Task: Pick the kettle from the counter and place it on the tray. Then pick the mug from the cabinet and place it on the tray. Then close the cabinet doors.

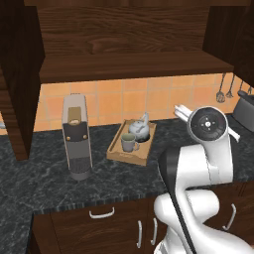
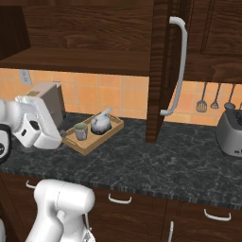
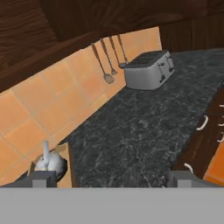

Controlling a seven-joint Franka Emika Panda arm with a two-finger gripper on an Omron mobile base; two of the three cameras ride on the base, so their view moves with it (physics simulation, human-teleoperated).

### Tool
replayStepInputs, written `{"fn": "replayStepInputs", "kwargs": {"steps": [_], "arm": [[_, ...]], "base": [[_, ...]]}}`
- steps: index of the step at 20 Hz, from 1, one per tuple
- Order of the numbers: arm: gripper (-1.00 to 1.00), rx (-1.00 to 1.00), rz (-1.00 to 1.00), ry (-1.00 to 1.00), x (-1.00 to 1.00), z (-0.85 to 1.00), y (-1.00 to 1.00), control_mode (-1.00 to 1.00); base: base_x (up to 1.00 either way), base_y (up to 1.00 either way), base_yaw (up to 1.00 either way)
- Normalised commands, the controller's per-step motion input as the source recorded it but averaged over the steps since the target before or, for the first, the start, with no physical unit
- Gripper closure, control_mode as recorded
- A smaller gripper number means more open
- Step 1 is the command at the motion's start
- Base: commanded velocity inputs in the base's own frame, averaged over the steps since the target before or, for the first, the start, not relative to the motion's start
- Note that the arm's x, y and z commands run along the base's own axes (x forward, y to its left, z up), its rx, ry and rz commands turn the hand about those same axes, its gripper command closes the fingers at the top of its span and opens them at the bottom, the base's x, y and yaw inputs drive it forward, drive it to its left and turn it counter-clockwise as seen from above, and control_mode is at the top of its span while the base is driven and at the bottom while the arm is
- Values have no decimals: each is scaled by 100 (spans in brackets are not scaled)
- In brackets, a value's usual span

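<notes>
Here the tray on the bench holds kettle and mug; the tool gapes wide, empty.

The counter carries the tray, a coffee machine and a toaster
</notes>
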Motion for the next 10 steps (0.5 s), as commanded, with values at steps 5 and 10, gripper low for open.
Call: {"fn": "replayStepInputs", "kwargs": {"steps": [5,10], "arm": [[-100,7,-19,-15,-48,0,-33,-100],[-100,3,-21,-8,-30,0,-23,-100]], "base": [[0,0,0],[0,0,0]]}}
